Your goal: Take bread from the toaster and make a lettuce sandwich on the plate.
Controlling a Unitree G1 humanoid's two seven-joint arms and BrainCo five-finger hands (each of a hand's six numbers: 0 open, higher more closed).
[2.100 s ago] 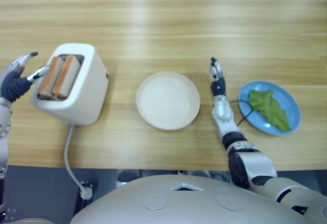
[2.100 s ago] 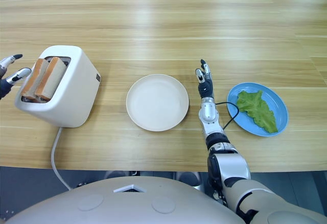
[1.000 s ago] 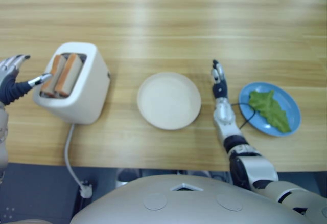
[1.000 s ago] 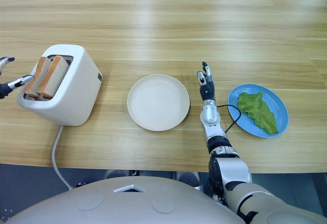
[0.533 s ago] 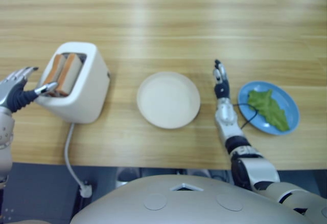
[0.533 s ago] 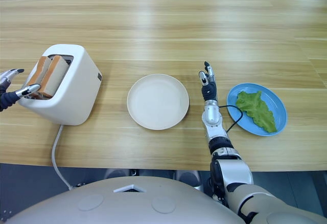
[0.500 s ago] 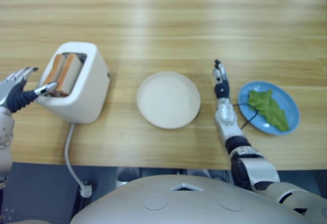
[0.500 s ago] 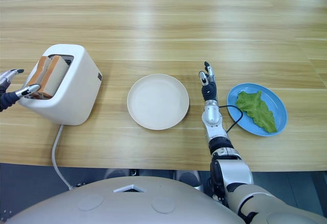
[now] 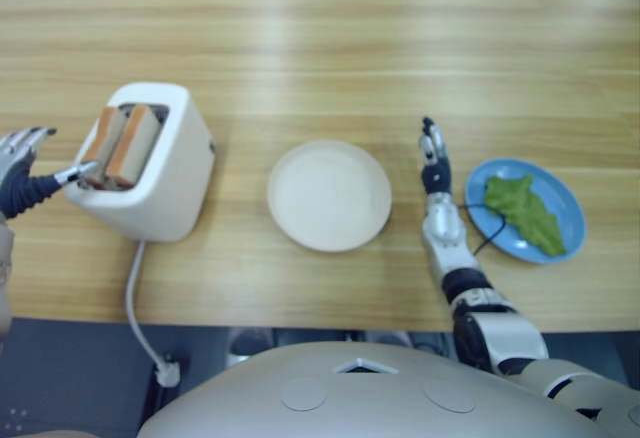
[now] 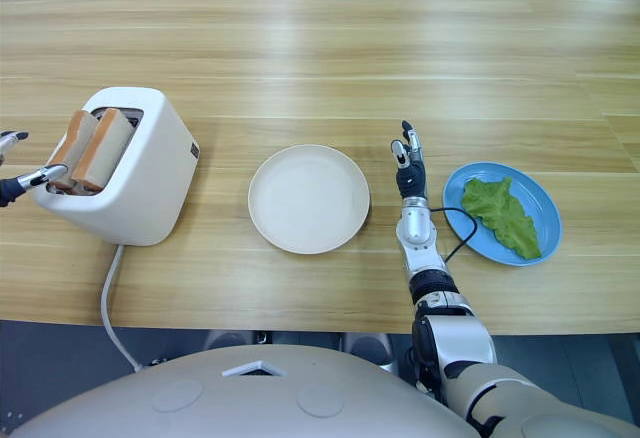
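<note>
Left hand (image 9: 18,173) with fingers spread, just beside toaster (image 9: 165,186) and bread (image 9: 122,146); right hand (image 10: 408,163) upright, fingers straight together, between plate (image 10: 308,198) and lettuce (image 10: 503,215).

White toaster (image 10: 135,183): upright, left of the cream plate (image 10: 308,199), well apart from it. Two browned bread slices (image 10: 90,150) stand on edge in its slots, tops protruding. Cream plate: round, bare. Green lettuce leaf (image 10: 502,216): flat on a blue plate (image 10: 455,186), right of the cream plate.
</note>
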